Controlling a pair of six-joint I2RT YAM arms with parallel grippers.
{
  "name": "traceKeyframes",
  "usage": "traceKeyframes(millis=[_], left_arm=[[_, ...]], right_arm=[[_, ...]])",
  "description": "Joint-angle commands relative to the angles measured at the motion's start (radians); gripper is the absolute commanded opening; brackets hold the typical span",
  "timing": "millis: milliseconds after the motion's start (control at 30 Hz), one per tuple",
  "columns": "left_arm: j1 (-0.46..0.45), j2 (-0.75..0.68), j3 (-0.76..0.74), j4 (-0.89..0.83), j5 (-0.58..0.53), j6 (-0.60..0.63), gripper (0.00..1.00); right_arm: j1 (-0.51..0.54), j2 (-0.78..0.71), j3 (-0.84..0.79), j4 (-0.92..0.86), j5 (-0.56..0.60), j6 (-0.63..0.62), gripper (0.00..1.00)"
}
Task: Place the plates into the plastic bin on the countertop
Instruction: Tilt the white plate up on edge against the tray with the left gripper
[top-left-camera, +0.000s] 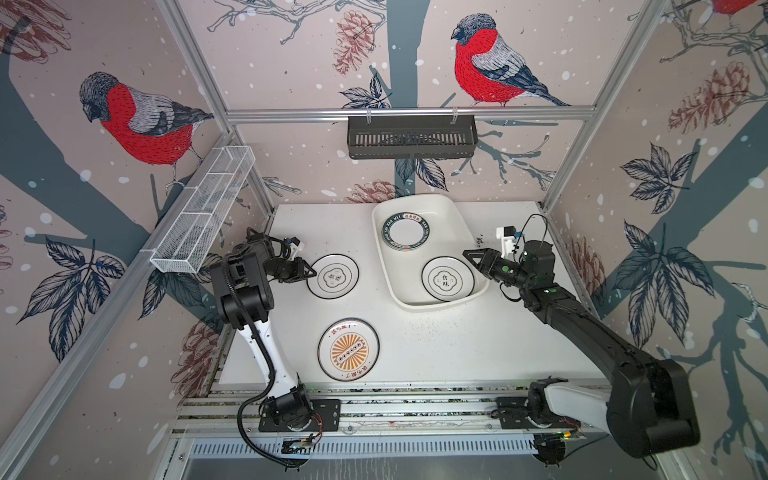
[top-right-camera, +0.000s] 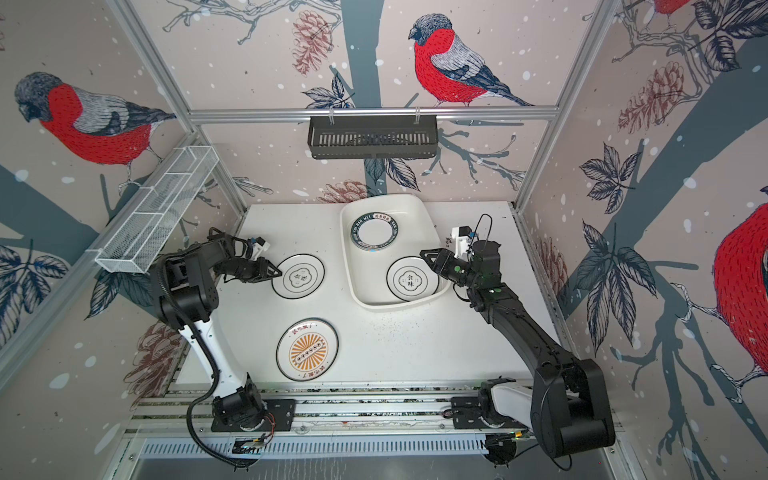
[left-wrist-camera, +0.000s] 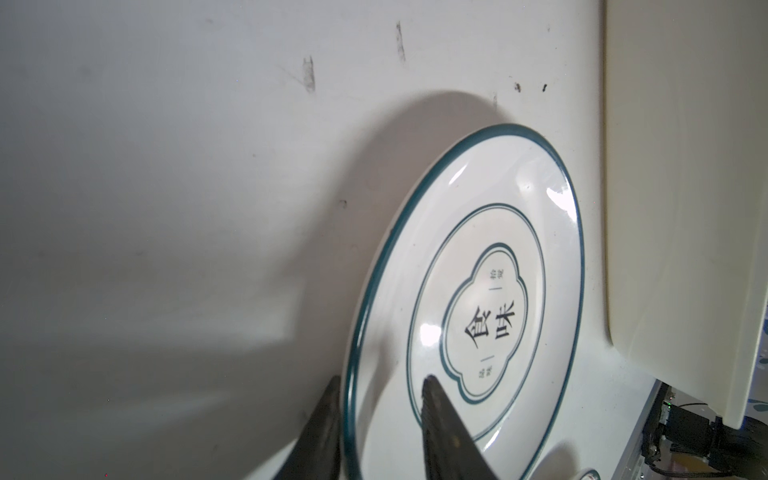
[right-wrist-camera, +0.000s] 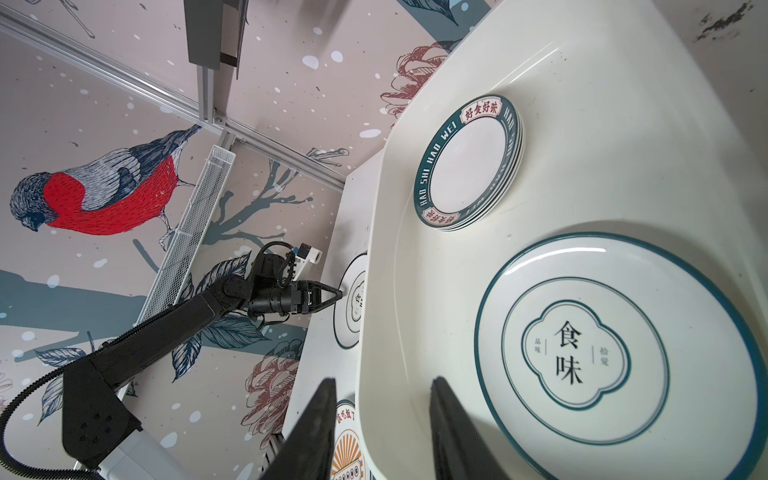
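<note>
left fingers (left-wrist-camera: 444, 440) astride plate (left-wrist-camera: 478, 291) rim, right wrist shows stacked plates (right-wrist-camera: 469, 162)

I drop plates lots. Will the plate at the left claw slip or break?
The plate looks glossy, so it may slip. It seems hard and stiff, perhaps breakable if dropped. The left claw straddles only its rim, so it could tilt.

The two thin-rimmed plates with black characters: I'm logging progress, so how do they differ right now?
The countertop plate lies on the countertop, outside the plastic bin; the bin plate lies inside it. The left gripper has its jaws astride the countertop plate's rim; the bin plate is free, with the right gripper open beside it. Both lie face up and share the same design.
</note>
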Motion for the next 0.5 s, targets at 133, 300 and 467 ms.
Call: traceKeyframes(millis=[133,300,467], left_arm=[[0.001,0.021,-0.020,-0.023,-0.005,-0.001,0.29],[0.000,0.032,-0.027,-0.017,0.023,-0.008,0.26],[0.001,0.042,-0.032,-0.006,0.039,-0.017,0.22]], right_arm=[[0.003,0.003,-0.006,0.046,-0.002,0.014,0.39],[0.003,0.002,-0.017,0.058,-0.002,0.020,0.39],[0.004,0.003,-0.022,0.056,-0.004,0.022,0.38]])
